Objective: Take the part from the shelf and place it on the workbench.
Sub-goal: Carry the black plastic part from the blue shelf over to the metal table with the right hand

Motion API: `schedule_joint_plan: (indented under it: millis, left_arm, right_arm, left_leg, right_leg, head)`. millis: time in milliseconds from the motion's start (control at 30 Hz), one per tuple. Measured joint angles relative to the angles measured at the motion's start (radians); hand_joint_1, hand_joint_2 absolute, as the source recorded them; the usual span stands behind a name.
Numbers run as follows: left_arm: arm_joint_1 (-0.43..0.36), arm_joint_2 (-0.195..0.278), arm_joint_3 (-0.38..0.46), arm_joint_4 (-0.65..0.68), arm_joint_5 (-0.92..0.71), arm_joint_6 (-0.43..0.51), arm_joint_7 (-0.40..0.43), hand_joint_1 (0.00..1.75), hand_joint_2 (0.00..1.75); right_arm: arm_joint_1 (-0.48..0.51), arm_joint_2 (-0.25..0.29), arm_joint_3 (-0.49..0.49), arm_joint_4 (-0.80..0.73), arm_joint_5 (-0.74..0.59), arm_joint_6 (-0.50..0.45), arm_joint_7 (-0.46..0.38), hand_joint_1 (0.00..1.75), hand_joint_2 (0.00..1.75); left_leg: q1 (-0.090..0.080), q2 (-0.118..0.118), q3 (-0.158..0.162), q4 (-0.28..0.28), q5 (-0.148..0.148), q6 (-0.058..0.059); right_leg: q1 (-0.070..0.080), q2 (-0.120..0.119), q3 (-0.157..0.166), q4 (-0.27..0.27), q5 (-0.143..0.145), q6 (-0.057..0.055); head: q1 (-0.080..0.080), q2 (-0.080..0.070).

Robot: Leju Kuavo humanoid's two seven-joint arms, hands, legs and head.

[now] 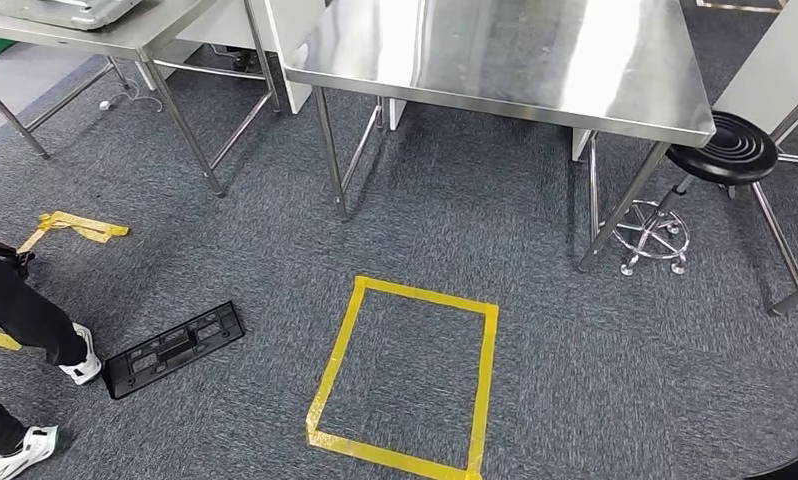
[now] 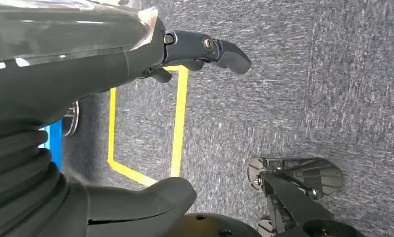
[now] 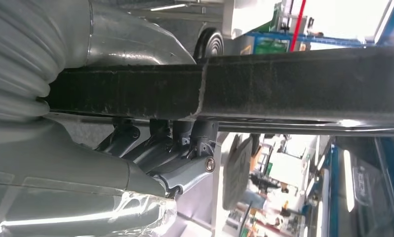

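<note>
In the right wrist view my right hand (image 3: 165, 148) grips a long flat black part (image 3: 284, 84), which runs across the picture with my fingers (image 3: 185, 131) curled against its edge. A dark corner (image 1: 797, 467) at the lower right of the head view may be that part. My left hand (image 2: 111, 64) hangs over the grey carpet, fingers (image 2: 210, 49) stretched out and apart from the thumb (image 2: 145, 197), holding nothing. The steel workbench (image 1: 495, 50) stands ahead, its top bare.
A yellow tape square (image 1: 487, 380) marks the carpet before the workbench. A similar black part (image 1: 173, 349) lies on the floor at left, beside a person's legs and white shoes (image 1: 25, 310). A black stool (image 1: 725, 150) stands right of the bench, a second steel table (image 1: 125, 30) far left.
</note>
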Motion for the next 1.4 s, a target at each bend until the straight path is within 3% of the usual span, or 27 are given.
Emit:
schedule_joint_plan:
  millis: [67, 167, 200, 267, 333, 367, 433, 500, 567, 600, 700, 733, 767, 800, 833, 867, 900, 933, 967, 1033, 1100, 1167, 1233, 1267, 1300, 1333, 1400]
  left_arm:
    - [0.0, 0.0, 0.004, 0.0, 0.001, 0.004, 0.0, 0.0, 1.75]
    - [0.004, -0.001, 0.006, 0.0, 0.003, 0.005, -0.001, 0.0, 1.75]
    - [0.007, -0.001, 0.007, 0.0, 0.004, 0.005, -0.001, 0.0, 1.75]
    - [0.011, 0.0, 0.007, 0.0, 0.006, 0.005, -0.001, 0.0, 1.75]
    - [0.016, 0.003, 0.007, 0.002, 0.008, 0.005, -0.001, 0.0, 1.75]
    - [0.017, 0.004, 0.007, 0.003, 0.008, 0.005, -0.001, 0.0, 1.75]
    - [0.017, 0.006, 0.008, 0.006, 0.009, 0.005, -0.001, 0.0, 1.75]
    - [0.014, 0.006, 0.008, 0.006, 0.01, 0.005, -0.001, 0.0, 1.75]
    - [0.016, 0.006, 0.008, 0.007, 0.01, 0.005, -0.001, 0.0, 1.75]
    - [0.018, 0.006, 0.008, 0.007, 0.01, 0.005, -0.001, 0.0, 1.75]
    - [0.022, 0.004, 0.008, 0.008, 0.009, 0.005, 0.0, 0.0, 1.75]
    - [0.023, 0.003, 0.008, 0.008, 0.009, 0.005, 0.0, 0.0, 1.75]
    - [0.024, 0.002, 0.008, 0.008, 0.009, 0.006, 0.0, 0.0, 1.75]
    - [0.024, 0.002, 0.008, 0.008, 0.008, 0.007, 0.0, 0.0, 1.75]
    - [0.026, 0.005, 0.008, 0.011, 0.008, 0.008, 0.0, 0.0, 1.75]
    - [0.028, 0.005, 0.008, 0.012, 0.007, 0.01, 0.001, 0.0, 1.75]
    - [0.029, 0.006, 0.008, 0.014, 0.006, 0.01, 0.002, 0.0, 1.75]
    - [0.028, 0.007, 0.008, 0.015, 0.005, 0.011, 0.003, 0.0, 1.75]
    - [0.024, 0.005, 0.008, 0.014, 0.004, 0.011, 0.003, 0.0, 1.75]
    - [0.01, 0.004, 0.008, 0.013, 0.003, 0.011, 0.003, 0.0, 1.75]
    - [0.002, 0.002, 0.008, 0.013, 0.003, 0.011, 0.003, 0.0, 1.75]
    - [0.003, 0.001, 0.008, 0.013, 0.002, 0.011, 0.003, 0.0, 1.75]
    - [0.006, 0.0, 0.008, 0.013, 0.003, 0.011, 0.004, 0.0, 1.75]
    - [0.008, 0.001, 0.008, 0.013, 0.003, 0.011, 0.004, 0.0, 1.75]
    - [0.01, 0.001, 0.008, 0.014, 0.003, 0.011, 0.004, 0.0, 1.75]
    - [0.012, 0.002, 0.008, 0.014, 0.003, 0.011, 0.004, 0.0, 1.75]
    - [0.017, 0.005, 0.008, 0.015, 0.006, 0.011, 0.004, 0.0, 1.75]
  right_arm:
    - [0.002, -0.001, 0.002, 0.0, 0.0, 0.0, 0.0, 1.75, 1.75]
    - [0.005, -0.001, 0.005, 0.0, -0.001, 0.001, 0.0, 1.75, 1.75]
    - [0.007, -0.001, 0.006, 0.0, -0.001, 0.002, 0.0, 1.75, 1.75]
    - [0.009, -0.001, 0.007, 0.0, -0.002, 0.002, 0.0, 1.75, 1.75]
    - [0.009, -0.001, 0.009, 0.0, -0.002, 0.002, 0.0, 1.75, 1.75]
    - [0.008, -0.001, 0.009, 0.0, -0.002, 0.002, -0.001, 1.75, 1.75]
    - [0.01, -0.002, 0.011, 0.001, -0.002, 0.002, 0.0, 1.75, 1.75]
    - [0.012, -0.002, 0.013, 0.001, -0.002, 0.002, 0.0, 1.75, 1.75]
    - [0.009, -0.003, 0.016, 0.001, -0.002, 0.002, -0.001, 1.75, 1.75]
    - [0.007, -0.005, 0.016, 0.002, -0.002, 0.003, -0.001, 1.75, 1.75]
    - [0.007, -0.007, 0.017, 0.005, -0.003, 0.002, -0.001, 1.75, 1.75]
    - [0.007, -0.008, 0.017, 0.005, -0.004, 0.002, -0.001, 1.75, 1.75]
    - [0.008, -0.009, 0.017, 0.006, -0.004, 0.002, -0.001, 1.75, 1.75]
    - [0.009, -0.01, 0.017, 0.006, -0.004, 0.002, -0.001, 1.75, 1.75]
    - [0.01, -0.01, 0.017, 0.008, -0.005, 0.002, -0.001, 1.75, 1.75]
    - [0.011, -0.011, 0.017, 0.011, -0.005, 0.001, -0.001, 1.75, 1.75]
    - [0.013, -0.011, 0.017, 0.013, -0.005, 0.001, -0.001, 1.75, 1.75]
    - [0.014, -0.011, 0.017, 0.014, -0.005, 0.001, -0.001, 1.75, 1.75]
    - [0.014, -0.011, 0.017, 0.012, -0.005, 0.0, -0.001, 1.75, 1.75]
    - [0.014, -0.01, 0.017, 0.007, -0.004, -0.001, -0.001, 1.75, 1.75]
    - [0.012, -0.011, 0.018, 0.005, -0.004, -0.001, -0.002, 1.75, 1.75]
    - [0.013, -0.01, 0.019, 0.004, -0.004, -0.001, -0.002, 1.75, 1.75]
    - [0.013, -0.01, 0.019, 0.004, -0.004, -0.001, -0.002, 1.75, 1.75]
    - [0.013, -0.01, 0.019, 0.004, -0.004, -0.001, -0.001, 1.75, 1.75]
    - [0.013, -0.01, 0.019, 0.004, -0.004, -0.001, -0.001, 1.75, 1.75]
    - [0.013, -0.01, 0.02, 0.004, -0.003, -0.001, -0.001, 1.75, 1.75]
    - [0.011, -0.01, 0.021, 0.006, -0.002, 0.0, 0.0, 1.75, 1.75]
  left_leg:
    - [0.005, -0.015, -0.034, 0.071, -0.024, -0.01]
    - [0.008, -0.032, -0.185, 0.292, -0.08, -0.021]
    - [0.009, -0.033, -0.227, 0.327, -0.068, -0.022]
    - [0.008, -0.034, -0.253, 0.278, 0.022, -0.017]
    - [0.003, -0.037, -0.23, 0.169, 0.121, -0.004]
    - [-0.001, -0.039, -0.219, 0.135, 0.144, 0.005]
    - [-0.012, -0.039, -0.204, 0.115, 0.13, 0.025]
    - [-0.014, -0.036, -0.161, 0.065, 0.095, 0.041]
    - [-0.008, -0.037, -0.092, 0.002, 0.071, 0.048]
    - [-0.005, -0.039, -0.058, -0.023, 0.065, 0.049]
    - [-0.001, -0.048, 0.039, -0.083, 0.036, 0.046]
    - [0.001, -0.051, 0.071, -0.098, 0.023, 0.042]
    - [0.005, -0.054, 0.101, -0.107, 0.007, 0.037]
    - [0.009, -0.056, 0.13, -0.112, -0.012, 0.03]
    - [0.011, -0.056, 0.155, -0.113, -0.034, 0.023]
    - [0.012, -0.056, 0.175, -0.111, -0.057, 0.015]
    - [0.01, -0.053, 0.19, -0.112, -0.077, 0.006]
    - [0.009, -0.05, 0.203, -0.112, -0.091, -0.001]
    - [0.009, -0.047, 0.205, -0.102, -0.093, -0.007]
    - [0.014, -0.042, 0.155, 0.003, -0.054, -0.015]
    - [0.017, -0.042, 0.037, 0.184, -0.025, -0.021]
    - [0.017, -0.04, -0.071, 0.292, -0.081, -0.025]
    - [0.016, -0.04, -0.145, 0.297, -0.171, -0.022]
    - [0.014, -0.039, -0.17, 0.271, -0.193, -0.017]
    - [0.011, -0.039, -0.186, 0.228, -0.176, -0.009]
    - [0.006, -0.039, -0.194, 0.173, -0.112, 0.004]
    - [-0.009, -0.048, -0.197, 0.071, 0.067, 0.029]
  right_leg:
    - [-0.007, 0.005, 0.024, -0.004, -0.009, -0.018]
    - [-0.007, 0.01, 0.057, -0.005, -0.043, -0.034]
    - [-0.006, 0.014, 0.07, -0.005, -0.057, -0.033]
    - [-0.005, 0.023, 0.107, -0.006, -0.089, -0.031]
    - [-0.005, 0.03, 0.149, -0.013, -0.122, -0.024]
    - [-0.005, 0.033, 0.162, -0.019, -0.133, -0.018]
    - [-0.006, 0.037, 0.181, -0.039, -0.139, 0.0]
    - [-0.005, 0.037, 0.189, -0.022, -0.115, 0.025]
    - [0.001, 0.03, 0.139, 0.086, -0.079, 0.035]
    - [0.003, 0.025, 0.094, 0.156, -0.076, 0.03]
    - [0.005, 0.021, -0.037, 0.253, -0.167, 0.002]
    - [0.002, 0.02, -0.067, 0.237, -0.202, 0.002]
    - [-0.004, 0.019, -0.09, 0.201, -0.214, 0.014]
    - [-0.011, 0.014, -0.109, 0.151, -0.189, 0.036]
    - [-0.018, 0.002, -0.124, 0.102, -0.114, 0.068]
    - [-0.022, -0.013, -0.132, 0.062, -0.028, 0.088]
    - [-0.02, -0.024, -0.132, 0.043, 0.045, 0.091]
    - [-0.019, -0.031, -0.128, 0.039, 0.089, 0.079]
    - [-0.015, -0.029, -0.12, 0.041, 0.09, 0.054]
    - [-0.02, -0.017, -0.1, 0.037, 0.069, 0.019]
    - [-0.021, -0.011, -0.062, 0.019, 0.049, -0.007]
    - [-0.016, -0.005, -0.014, -0.004, 0.026, -0.02]
    - [-0.012, 0.005, 0.042, -0.025, 0.001, -0.021]
    - [-0.01, 0.01, 0.069, -0.034, -0.014, -0.021]
    - [-0.007, 0.012, 0.094, -0.039, -0.029, -0.02]
    - [-0.008, 0.015, 0.114, -0.044, -0.045, -0.019]
    - [0.0, 0.023, 0.149, -0.045, -0.079, -0.012]
  head:
    - [-0.004, 0.0]
    - [-0.007, 0.0]
    - [-0.007, 0.0]
    - [-0.008, 0.0]
    - [-0.005, 0.0]
    - [-0.003, 0.0]
    - [-0.005, 0.0]
    - [-0.01, 0.0]
    - [-0.007, 0.0]
    - [-0.005, 0.0]
    - [-0.002, 0.0]
    - [-0.001, 0.0]
    - [-0.001, 0.0]
    - [-0.001, 0.0]
    - [0.003, 0.0]
    - [0.007, 0.0]
    - [0.008, 0.0]
    - [0.008, 0.0]
    - [0.005, 0.0]
    - [0.0, 0.0]
    - [-0.003, 0.0]
    - [-0.003, 0.0]
    - [-0.004, 0.0]
    - [-0.004, 0.0]
    - [-0.004, 0.0]
    - [-0.004, 0.0]
    - [-0.003, 0.0]
